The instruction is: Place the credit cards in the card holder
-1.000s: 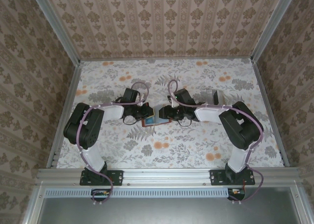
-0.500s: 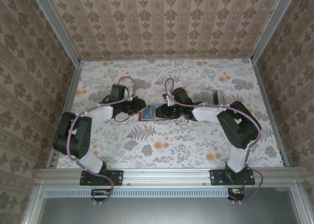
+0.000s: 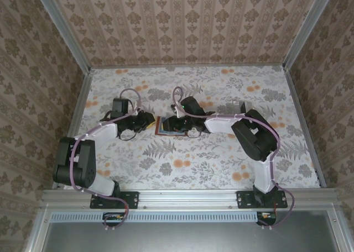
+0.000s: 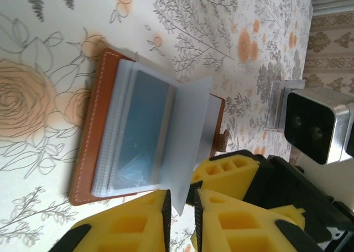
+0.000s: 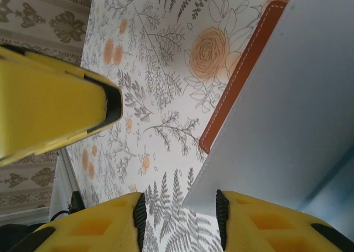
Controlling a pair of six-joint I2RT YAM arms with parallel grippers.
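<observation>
Top view: card holder [image 3: 165, 126] lies open on the floral cloth [image 3: 221, 158], flanked closely by left gripper [image 3: 149, 121] and right gripper [image 3: 176, 126]. Left wrist adds a bluish card [image 4: 141, 127] in a clear pocket and a pale sheet [image 4: 188, 130] raised, its corner in the left jaws' narrow gap. Right wrist: jaws spread wide, sheet corner between them, unclamped.

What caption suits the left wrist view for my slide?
Open card holder on floral cloth, bluish card sleeved inside, pale sleeve page reaching between the yellow tips of the left pincer.
</observation>
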